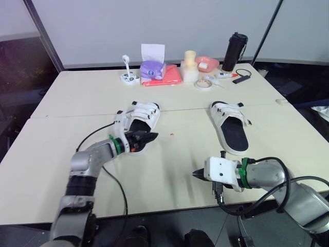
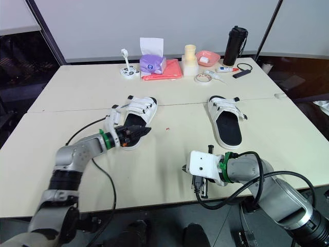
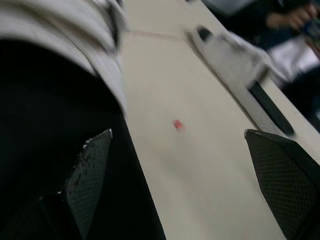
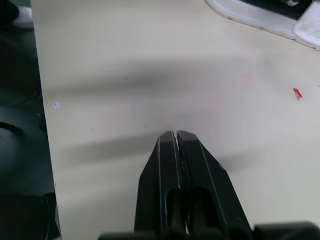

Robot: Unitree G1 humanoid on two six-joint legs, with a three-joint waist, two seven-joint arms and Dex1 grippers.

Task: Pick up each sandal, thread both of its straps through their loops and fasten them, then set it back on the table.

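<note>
Occlusions and unresolved detail on the bench point(image 1: 169, 170).
Left sandal point(image 1: 140, 119): heel end is hidden under the fingers point(image 1: 142, 138) of the left gripper point(image 1: 150, 139), and contact with the sole cannot be told. From the left wrist it is a dark blur hard against one finger, cut off by the picture's edge. The right sandal point(image 3: 235, 55), beyond the fingertips, is smeared, straps unreadable. From the right wrist, the left sandal past the fingertips of the right gripper point(image 4: 175, 136) is cropped to a strip of sole. Small items point(image 1: 205, 77) far beyond both sets of fingers: labels too small to read.
</note>
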